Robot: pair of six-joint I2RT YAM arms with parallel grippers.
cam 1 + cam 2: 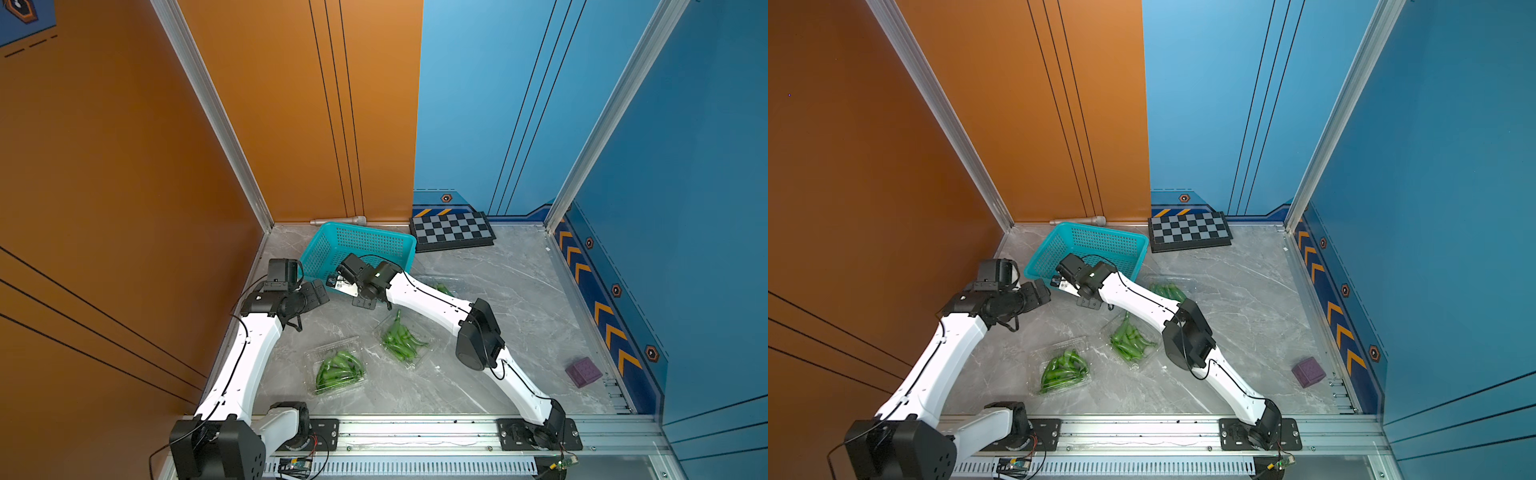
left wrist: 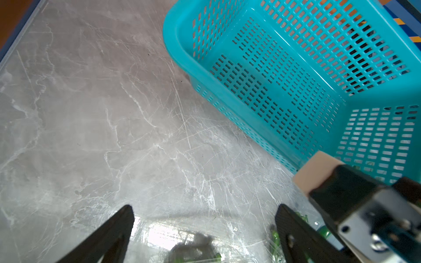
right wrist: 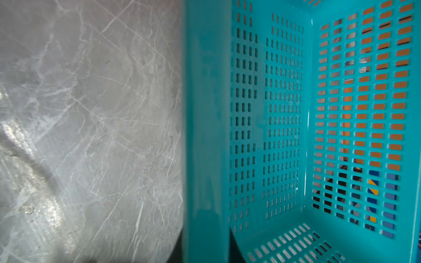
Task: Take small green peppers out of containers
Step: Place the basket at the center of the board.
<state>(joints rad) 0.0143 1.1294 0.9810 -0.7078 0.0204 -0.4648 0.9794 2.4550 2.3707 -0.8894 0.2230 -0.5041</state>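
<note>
At 7 o'clock on the marble tabletop, nearest the rail: first container, full of small green peppers. Just past it, near table centre: second container, likewise full. At its 1 o'clock, half hidden under the right arm: third container, peppers inside. Farther, at 10 o'clock: left gripper, fingers wide apart over bare marble. Beside it at its 2 o'clock: right gripper, clamped tight on the near rim of the teal basket, at 11 o'clock.
</note>
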